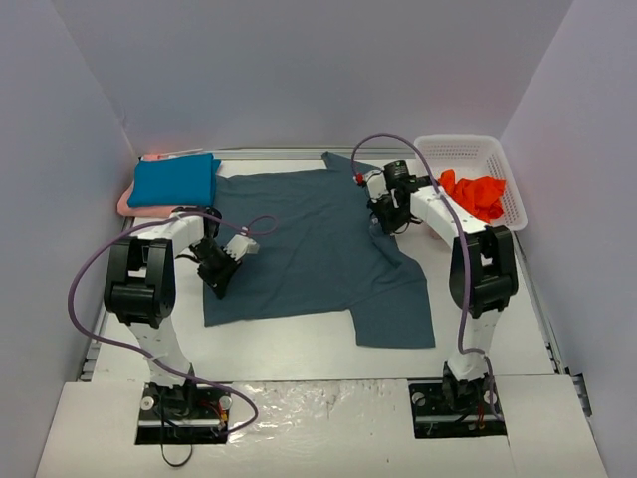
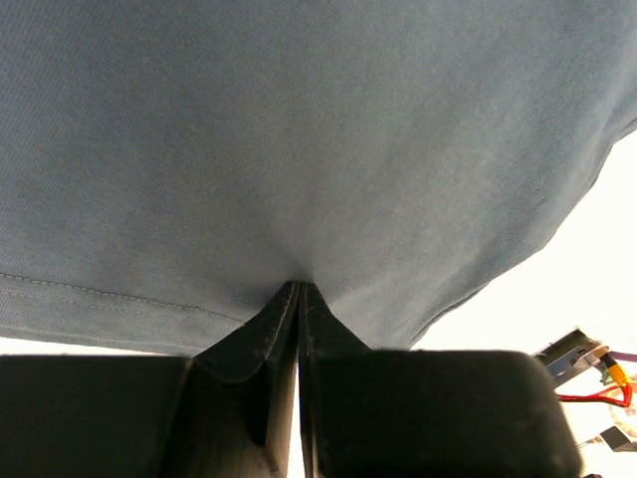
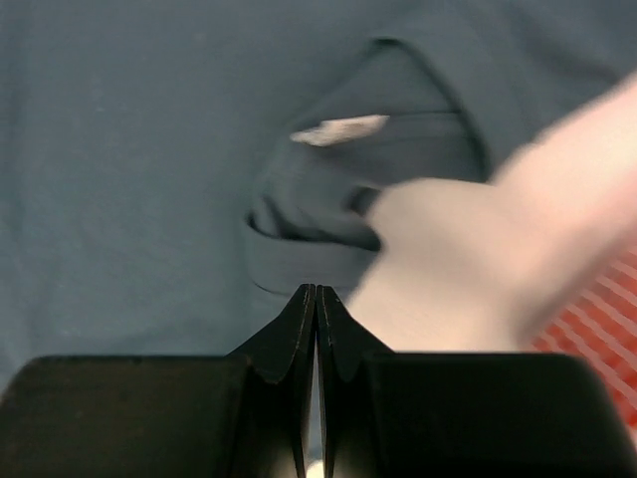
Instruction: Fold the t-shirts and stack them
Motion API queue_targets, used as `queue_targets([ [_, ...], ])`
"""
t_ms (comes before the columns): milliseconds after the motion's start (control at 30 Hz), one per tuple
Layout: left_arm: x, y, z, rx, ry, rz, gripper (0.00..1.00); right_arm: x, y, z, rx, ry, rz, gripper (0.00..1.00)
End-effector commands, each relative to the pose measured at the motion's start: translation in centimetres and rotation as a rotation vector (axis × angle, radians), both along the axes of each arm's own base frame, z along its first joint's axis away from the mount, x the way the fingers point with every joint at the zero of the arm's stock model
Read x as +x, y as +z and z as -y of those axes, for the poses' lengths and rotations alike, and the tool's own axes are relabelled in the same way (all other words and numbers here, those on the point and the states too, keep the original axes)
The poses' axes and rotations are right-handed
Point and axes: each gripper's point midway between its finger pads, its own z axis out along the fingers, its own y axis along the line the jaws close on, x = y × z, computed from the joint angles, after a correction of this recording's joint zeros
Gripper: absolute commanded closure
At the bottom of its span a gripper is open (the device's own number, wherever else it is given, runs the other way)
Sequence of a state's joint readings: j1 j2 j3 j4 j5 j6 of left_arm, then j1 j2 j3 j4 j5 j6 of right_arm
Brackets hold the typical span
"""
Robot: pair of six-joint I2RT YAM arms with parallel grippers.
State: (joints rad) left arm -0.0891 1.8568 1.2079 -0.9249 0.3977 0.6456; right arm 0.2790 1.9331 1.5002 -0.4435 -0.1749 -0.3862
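The dark slate blue-grey t-shirt [image 1: 309, 249] is nipped between the pressed-together fingers of the left gripper [image 2: 299, 292], which raises a small pucker just inside the stitched hem [image 2: 100, 294]. The right gripper [image 3: 316, 292] is likewise closed tight. Its tips are at the collar [image 3: 289, 261] band and apparently pinch it, though that view is blurred.

Outward from both grips, the shirt lies spread sideways across the middle of the table [image 1: 299, 344], hem end left and neck end right. One sleeve points away and the other trails toward the near edge.

A folded teal-blue t-shirt [image 1: 174, 181] sits on a pale pink t-shirt [image 1: 124, 202] at the far left. An orange-red t-shirt [image 1: 478, 194] lies in the white basket [image 1: 463, 142] at the far right.

The step in hand looks like the first fold of this shirt. Next, both arms would need to lift together, keep the cloth taut between them, and carry one long half squarely over the other.
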Motion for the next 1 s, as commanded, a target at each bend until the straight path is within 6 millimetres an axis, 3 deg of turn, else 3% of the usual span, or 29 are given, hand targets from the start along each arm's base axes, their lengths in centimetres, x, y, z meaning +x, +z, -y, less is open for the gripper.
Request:
queue_targets([
  [0,-1.4,-0.5,-1.5,0.053,-0.029,-0.035,0.97,-2.0,-2.0,-1.9,0.004,0.066,-0.112,1.0],
  [200,-1.4,-0.5,-1.1,0.033,-0.019,-0.041,0.98,-3.4,-4.8,-3.2,-0.043,0.111,-0.173,1.0],
  [500,-1.5,-0.3,-1.0,0.029,-0.025,-0.035,0.98,-3.7,-6.6,-2.1,-0.105,0.09,-0.193,1.0],
  [733,-1.8,0.0,-1.1,0.03,-0.026,-0.03,0.98,-3.2,-7.4,0.8,-0.181,0.002,-0.17,1.0],
  [967,-2.2,-0.2,-1.1,0.028,-0.033,-0.04,0.98,-2.5,-7.5,5.9,-0.236,-0.143,-0.159,1.0],
])
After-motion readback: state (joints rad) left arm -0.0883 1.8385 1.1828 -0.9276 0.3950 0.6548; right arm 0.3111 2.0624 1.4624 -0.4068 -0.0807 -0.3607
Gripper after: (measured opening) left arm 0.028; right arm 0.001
